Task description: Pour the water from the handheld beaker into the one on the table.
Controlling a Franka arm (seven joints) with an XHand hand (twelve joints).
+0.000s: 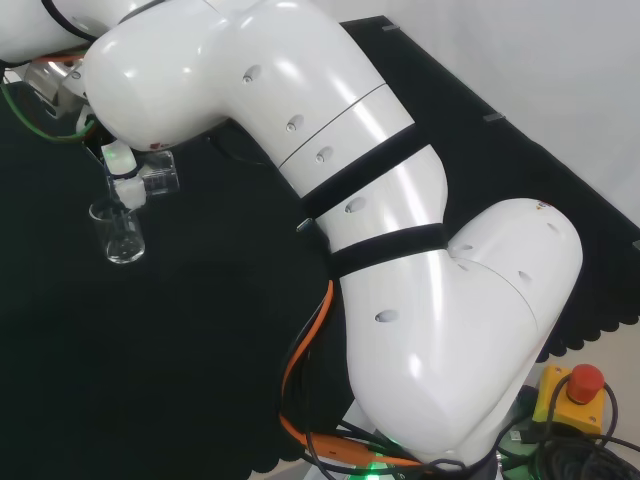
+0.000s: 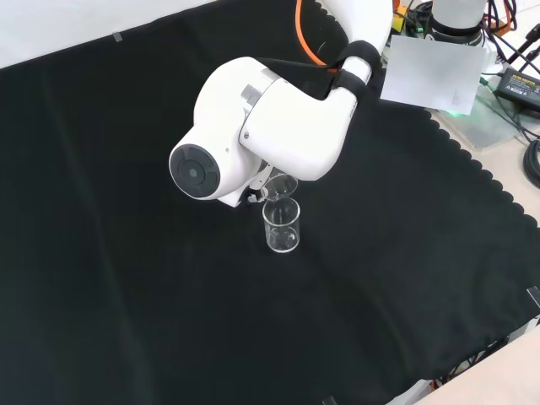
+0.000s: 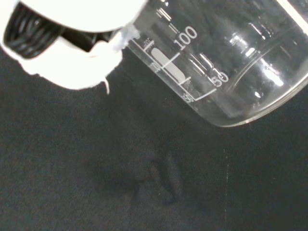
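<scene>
Black cloth covered the worktop [image 2: 126, 278], and on it stood a clear beaker [image 1: 122, 236], upright, near the middle of the front view and just below my arm's big link. I carried the second beaker [image 3: 226, 62] tipped well over on its side, its mouth leaning towards the standing one so the water could run down into it. In the head view the tilted glass hung just above and a little right of the standing beaker's rim, the two close together, though I could not tell whether they touched. My hand [image 3: 72, 67] came into the wrist view as a white part lying against the tilted wall beside its printed marks; from that I judged it was gripping the glass, curled round it. Clear liquid seemed to lie low against the tilted wall, but I could not make out a stream or how much the lower beaker held. I judged the pour under way, the steep tilt there to drain what was left
</scene>
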